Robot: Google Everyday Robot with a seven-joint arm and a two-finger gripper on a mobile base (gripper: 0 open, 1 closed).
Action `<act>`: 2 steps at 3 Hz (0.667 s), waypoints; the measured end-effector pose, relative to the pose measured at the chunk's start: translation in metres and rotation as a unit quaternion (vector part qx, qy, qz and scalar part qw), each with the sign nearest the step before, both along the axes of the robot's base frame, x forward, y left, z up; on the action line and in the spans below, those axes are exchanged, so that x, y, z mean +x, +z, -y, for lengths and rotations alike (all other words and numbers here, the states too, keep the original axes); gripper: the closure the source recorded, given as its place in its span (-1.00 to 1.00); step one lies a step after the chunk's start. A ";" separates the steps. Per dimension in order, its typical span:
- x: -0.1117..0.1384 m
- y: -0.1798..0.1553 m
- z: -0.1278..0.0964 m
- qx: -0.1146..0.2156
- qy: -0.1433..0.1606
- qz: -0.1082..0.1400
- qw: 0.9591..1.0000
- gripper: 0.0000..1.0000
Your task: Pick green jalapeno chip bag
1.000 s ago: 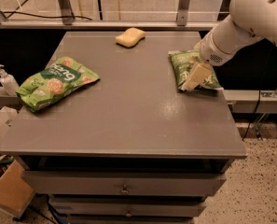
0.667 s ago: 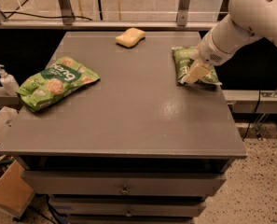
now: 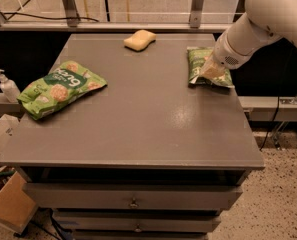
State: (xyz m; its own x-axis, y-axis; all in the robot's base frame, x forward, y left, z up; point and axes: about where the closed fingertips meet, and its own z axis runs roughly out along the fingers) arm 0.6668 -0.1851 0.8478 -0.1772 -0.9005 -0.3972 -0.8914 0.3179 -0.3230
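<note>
The green jalapeno chip bag [image 3: 199,60] is olive green and sits at the right edge of the grey table [image 3: 138,119], towards the back. My gripper [image 3: 210,72] comes in from the right on the white arm [image 3: 268,19]. It sits on the bag's near right part and is closed on it. The gripper covers part of the bag, and the bag's near end looks slightly raised.
A brighter lime-green bag with round cracker pictures [image 3: 60,86] lies at the table's left edge. A yellow sponge [image 3: 139,39] lies at the back centre. A white pump bottle [image 3: 8,85] stands left of the table. A metal railing runs behind, and drawers sit below the front edge.
The olive-green bag has shifted a little towards the back of the table. The lime bag and the sponge have not moved.
</note>
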 end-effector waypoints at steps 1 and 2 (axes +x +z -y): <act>-0.002 0.001 -0.001 0.001 0.002 -0.002 1.000 1.00; -0.004 0.006 -0.004 0.010 0.004 -0.003 1.000 1.00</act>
State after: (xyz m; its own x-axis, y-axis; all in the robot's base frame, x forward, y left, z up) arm 0.6626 -0.1812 0.8536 -0.1714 -0.8940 -0.4141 -0.8958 0.3163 -0.3121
